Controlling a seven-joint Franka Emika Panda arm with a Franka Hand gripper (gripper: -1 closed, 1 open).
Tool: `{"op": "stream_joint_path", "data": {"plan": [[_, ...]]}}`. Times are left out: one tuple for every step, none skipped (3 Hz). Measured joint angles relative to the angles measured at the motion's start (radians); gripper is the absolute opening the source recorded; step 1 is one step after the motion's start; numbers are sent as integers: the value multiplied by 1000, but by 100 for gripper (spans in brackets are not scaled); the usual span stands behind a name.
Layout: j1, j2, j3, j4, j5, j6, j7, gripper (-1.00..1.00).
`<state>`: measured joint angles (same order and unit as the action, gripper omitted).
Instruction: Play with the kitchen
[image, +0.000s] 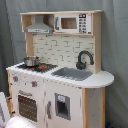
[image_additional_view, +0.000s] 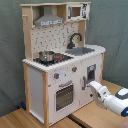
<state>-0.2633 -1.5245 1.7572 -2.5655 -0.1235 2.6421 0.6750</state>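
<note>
1. Jaws — whether they stand apart or together cannot be told. The gripper (image_additional_view: 95, 86) shows in the second exterior view as a white rounded tip at the end of the arm (image_additional_view: 114, 100), which enters from the second exterior view's lower right.
2. The kitchen (image_additional_view: 60, 60) stands upright on the wooden table (image_additional_view: 30, 119) against a grey curtain. It carries a grey hood (image_additional_view: 48, 20) and a microwave (image_additional_view: 76, 11) above, with a stovetop (image_additional_view: 50, 58), a sink (image_additional_view: 82, 50) and a black faucet (image_additional_view: 73, 39) on the counter.
3. A small metal pot (image_additional_view: 46, 55) sits on the stovetop, on the side away from the sink.
4. Position relative to the gripper: the tip lies low in front of the kitchen, just beside the cupboard door (image_additional_view: 89, 75) under the sink. Contact cannot be confirmed. The oven door (image_additional_view: 64, 95) is further toward the second exterior view's left.
5. In the first exterior view only a pale form at the lower left edge is visible; what it is cannot be told.
6. Step in hand, as judged: an approach to the lower doors — both appear closed and nothing is grasped.
7. Next move, as judged: it calls for aligning the tip with the door's vertical handle (image_additional_view: 83, 82), then a pull outward along the hinge arc, not straight back.
</note>
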Motion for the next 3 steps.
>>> {"op": "stream_joint_path", "data": {"plan": [[-42,0,-7,1,-35,37,93,100],[-79,-1,-16,1,-76,72,178,100],[-113,-1,-30,2,-128,105,269,100]]}}
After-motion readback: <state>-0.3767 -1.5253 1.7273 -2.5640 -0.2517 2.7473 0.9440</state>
